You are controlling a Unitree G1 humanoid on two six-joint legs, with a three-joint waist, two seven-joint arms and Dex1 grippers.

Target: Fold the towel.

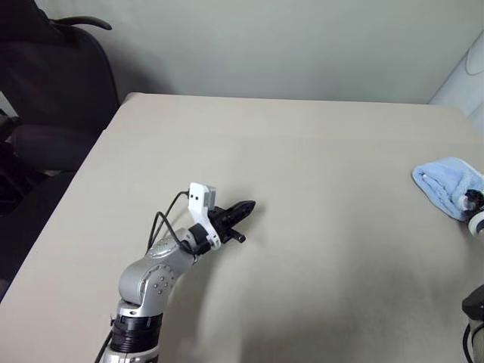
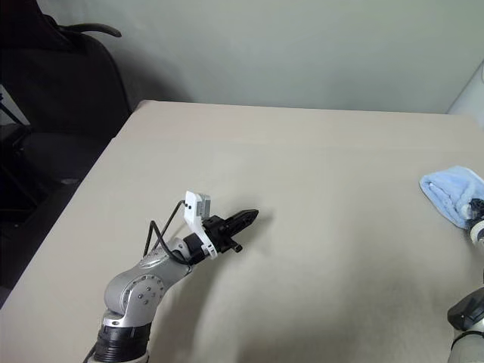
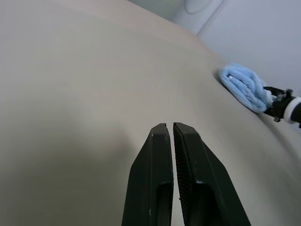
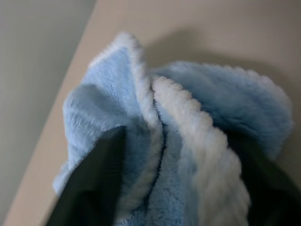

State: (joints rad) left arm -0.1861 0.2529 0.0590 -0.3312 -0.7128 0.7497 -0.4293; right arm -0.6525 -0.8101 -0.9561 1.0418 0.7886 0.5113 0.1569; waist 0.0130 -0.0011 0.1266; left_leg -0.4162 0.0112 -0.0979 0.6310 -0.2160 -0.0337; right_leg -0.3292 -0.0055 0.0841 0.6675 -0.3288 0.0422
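Black fingers of the right gripper point(image 4: 176, 188) stand apart on either side of the bunched towel point(image 4: 188, 141), its white hem running between them; whether they press it I cannot tell. The light-blue terry towel point(image 1: 448, 184) lies crumpled at the table's point(image 1: 302, 151) far right edge, so the right arm is much the nearer. The left gripper point(image 1: 240, 210), fingers pressed together and empty, hangs over mid-table, pointing right toward the towel, well apart from it
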